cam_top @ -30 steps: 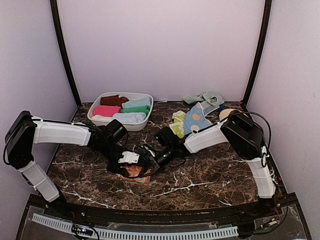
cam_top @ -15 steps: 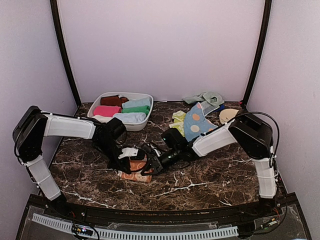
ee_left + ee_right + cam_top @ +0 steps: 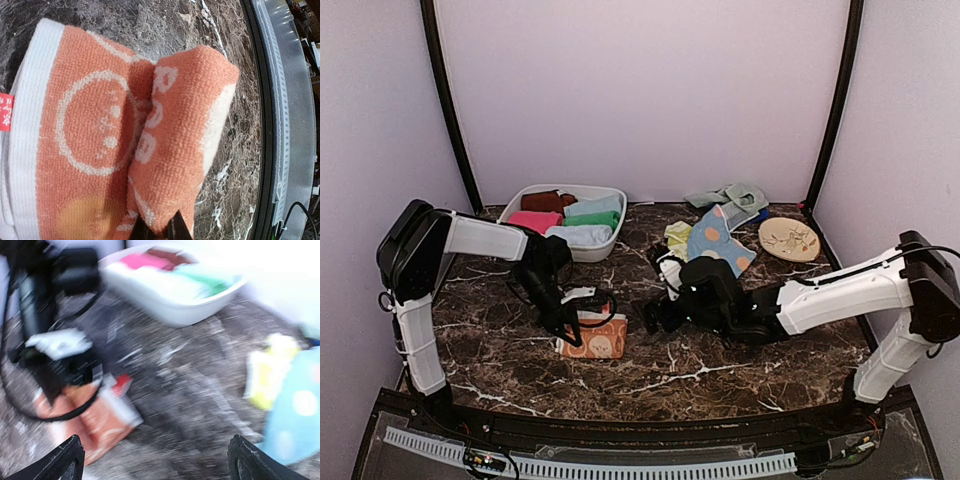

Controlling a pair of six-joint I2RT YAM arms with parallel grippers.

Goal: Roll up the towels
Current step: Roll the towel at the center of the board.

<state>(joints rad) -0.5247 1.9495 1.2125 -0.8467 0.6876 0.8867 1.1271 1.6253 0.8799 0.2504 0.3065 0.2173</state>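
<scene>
Left wrist view: the left pincer (image 3: 160,231) is nipped tight on a raised fold of the peach-orange terry towel (image 3: 90,140), which lies folded over on the dark marble bench (image 3: 740,365). Nearby, the right pincer (image 3: 160,460) gapes wide, empty. The cloth looks soft, light and floppy; I'd pinch the doubled edge, or it'll likely spring loose.

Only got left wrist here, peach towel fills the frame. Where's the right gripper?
Observer: Right gripper is open, to the right of the peach towel, apart from it.
Operator: More towels to roll?
Observer: Light-blue spotted towel lies unrolled at back right, yellow-green one beside it.
Operator: Tub?
Observer: White tub at back left holds rolled towels.
</scene>
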